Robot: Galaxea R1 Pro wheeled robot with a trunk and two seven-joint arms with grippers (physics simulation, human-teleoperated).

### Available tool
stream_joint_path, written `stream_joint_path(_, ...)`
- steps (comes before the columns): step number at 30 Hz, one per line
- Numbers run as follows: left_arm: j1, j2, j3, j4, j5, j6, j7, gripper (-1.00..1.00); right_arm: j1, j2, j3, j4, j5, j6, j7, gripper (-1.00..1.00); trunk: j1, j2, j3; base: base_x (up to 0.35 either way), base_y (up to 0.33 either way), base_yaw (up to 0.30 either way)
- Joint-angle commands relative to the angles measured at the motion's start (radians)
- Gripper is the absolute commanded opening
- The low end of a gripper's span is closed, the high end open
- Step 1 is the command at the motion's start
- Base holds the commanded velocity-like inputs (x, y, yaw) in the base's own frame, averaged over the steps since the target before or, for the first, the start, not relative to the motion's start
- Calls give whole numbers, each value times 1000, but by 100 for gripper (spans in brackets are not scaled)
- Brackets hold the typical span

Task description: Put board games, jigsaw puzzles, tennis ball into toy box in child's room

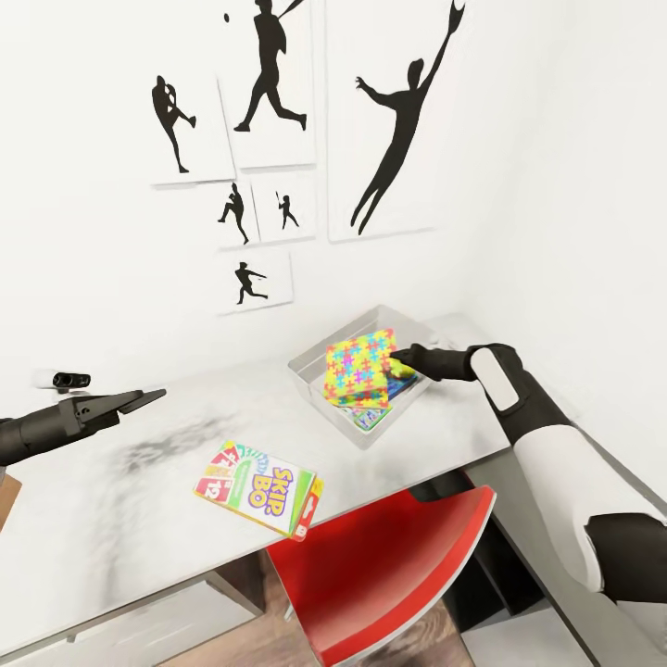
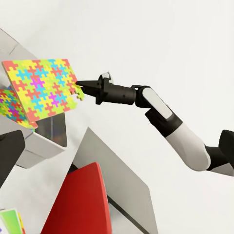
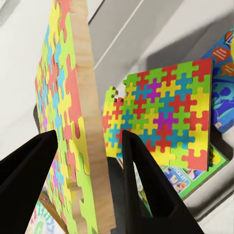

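My right gripper has opened around a corner of a jigsaw puzzle, letting it go tilted over the toy box at the table's far right. In the right wrist view the puzzle's wooden edge stands between the two dark fingers. A second jigsaw puzzle lies in the box on a blue board game. The Skip-Bo board game lies flat near the table's front edge. My left gripper hovers open and empty over the table's left part.
A red-and-white swivel chair is tucked under the table's front edge below the Skip-Bo carton. Black silhouette prints hang on the white wall behind. The left wrist view shows the right arm reaching to the puzzle.
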State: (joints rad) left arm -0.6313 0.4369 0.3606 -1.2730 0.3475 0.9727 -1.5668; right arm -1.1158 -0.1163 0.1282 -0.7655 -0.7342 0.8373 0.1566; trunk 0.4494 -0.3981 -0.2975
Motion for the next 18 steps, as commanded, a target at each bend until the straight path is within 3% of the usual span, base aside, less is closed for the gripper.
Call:
stream_joint_path(1,-1,0,0,0,-1,11,-4,100,-1,0,2,0,8,2,8,-100,1,-2,-2,0,0,0)
stream_joint_path(18,-1,0,0,0,-1,11,-4,100,-1,2,2,3,9,0,8,-100,1,-2,-2,0,0,0)
